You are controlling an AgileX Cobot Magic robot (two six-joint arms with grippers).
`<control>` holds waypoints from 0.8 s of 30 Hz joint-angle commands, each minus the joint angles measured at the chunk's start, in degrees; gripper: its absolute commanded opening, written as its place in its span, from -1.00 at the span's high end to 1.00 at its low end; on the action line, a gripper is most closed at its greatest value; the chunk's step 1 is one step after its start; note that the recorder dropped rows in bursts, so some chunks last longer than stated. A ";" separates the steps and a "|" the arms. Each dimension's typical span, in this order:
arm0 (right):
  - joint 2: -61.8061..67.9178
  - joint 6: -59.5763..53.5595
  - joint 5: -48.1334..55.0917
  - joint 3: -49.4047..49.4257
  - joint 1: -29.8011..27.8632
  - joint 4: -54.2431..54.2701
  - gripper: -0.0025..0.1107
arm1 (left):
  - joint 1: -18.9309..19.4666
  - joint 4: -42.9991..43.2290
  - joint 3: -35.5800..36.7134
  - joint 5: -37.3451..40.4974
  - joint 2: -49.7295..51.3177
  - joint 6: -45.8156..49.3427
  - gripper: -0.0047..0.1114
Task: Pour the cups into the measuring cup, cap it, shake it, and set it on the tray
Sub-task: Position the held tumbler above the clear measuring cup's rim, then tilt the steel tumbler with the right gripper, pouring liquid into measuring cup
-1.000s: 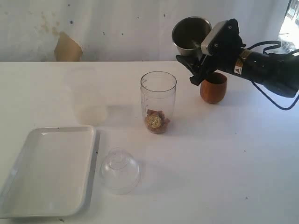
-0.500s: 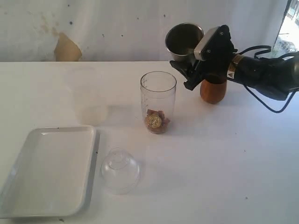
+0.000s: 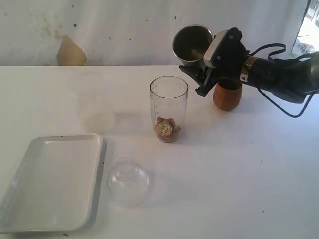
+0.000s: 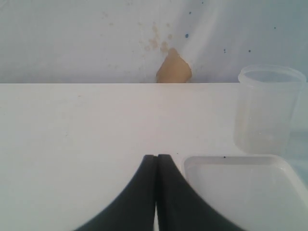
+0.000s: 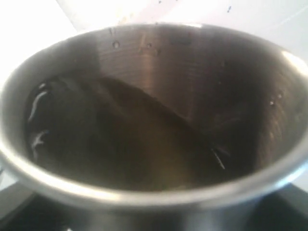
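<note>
right claw [image 3: 197, 75] holds the shiny tapered steel tumbler [image 3: 192, 46], tilted.

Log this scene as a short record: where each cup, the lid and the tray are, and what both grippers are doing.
steel tumbler: lifted and tilted, dark contents inside, up and right of the measuring cup in the exterior view
right gripper: fingers clamped on steel tumbler
measuring cup: upright on table, uncapped, brown pieces at bottom
wooden cup: on table behind right arm
dome lid: on table beside tray
tray: flat on table, left of lid
left gripper: fingers shut, holding nothing
</note>
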 commanded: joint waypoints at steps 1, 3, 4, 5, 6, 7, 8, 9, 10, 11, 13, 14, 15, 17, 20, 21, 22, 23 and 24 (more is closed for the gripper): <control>-0.74 -3.70 -3.57 -1.32 0.03 0.93 0.96 | -0.23 0.08 0.28 0.10 -0.28 0.00 0.92; -0.74 -3.96 -3.69 -1.32 0.03 0.69 0.96 | -0.23 0.08 0.28 0.10 -0.28 0.00 0.92; -0.74 -3.96 -3.58 -1.32 0.03 0.68 0.96 | -0.23 0.08 0.28 0.10 -0.28 0.00 0.92; -0.74 -3.96 -3.32 -1.32 0.03 0.68 0.96 | -0.23 0.08 0.28 0.10 -0.28 0.00 0.92; -0.74 -3.96 -3.20 -1.32 0.03 0.68 0.96 | -0.23 0.08 0.28 0.10 -0.28 0.00 0.92; -0.74 -4.26 -3.20 -1.32 0.03 0.68 0.96 | -0.23 0.08 0.28 0.10 -0.28 0.00 0.92; -0.74 -4.54 -3.20 -1.32 0.03 0.68 0.96 | -0.23 0.08 0.28 0.10 -0.28 0.00 0.92; -0.74 -5.63 -3.20 -1.32 0.03 0.68 0.96 | -0.23 0.08 0.28 0.10 -0.28 0.00 0.92; -0.74 -6.16 -3.20 -1.32 0.03 0.68 0.96 | -0.23 0.08 0.28 0.10 -0.28 0.00 0.92; -0.74 -6.52 -3.31 -1.32 0.03 0.43 0.96 | -0.23 0.08 0.28 0.10 -0.28 0.00 0.92; -0.74 -6.52 -3.31 -1.32 0.03 0.43 0.96 | -0.23 0.08 0.28 0.10 -0.28 0.00 0.92; -0.74 -6.52 -3.31 -1.32 0.03 0.43 0.96 | -0.23 0.08 0.28 0.10 -0.28 0.00 0.92; -0.74 -6.61 -3.31 -1.32 0.03 0.43 0.96 | -0.23 0.08 0.28 0.10 -0.28 0.00 0.92; -0.74 -8.00 -3.31 -1.32 0.03 0.43 0.96 | -0.23 0.08 0.28 0.10 -0.28 0.00 0.92; -0.74 -9.64 -3.31 -1.32 0.03 0.28 0.96 | -0.23 0.08 0.28 0.10 -0.28 0.00 0.92; -0.74 -9.95 -3.31 -1.32 0.03 0.28 0.96 | -0.23 0.08 0.28 0.10 -0.28 0.00 0.92; -0.74 -10.20 -3.31 -1.32 0.03 0.28 0.96 | -0.23 0.08 0.28 0.10 -0.28 0.00 0.92; -0.74 -10.48 -3.31 -1.32 0.03 0.28 0.96 | -0.23 0.08 0.28 0.10 -0.28 0.00 0.92; -0.74 -10.84 -3.31 -1.32 0.03 0.28 0.96 | -0.23 0.08 0.28 0.10 -0.28 0.00 0.92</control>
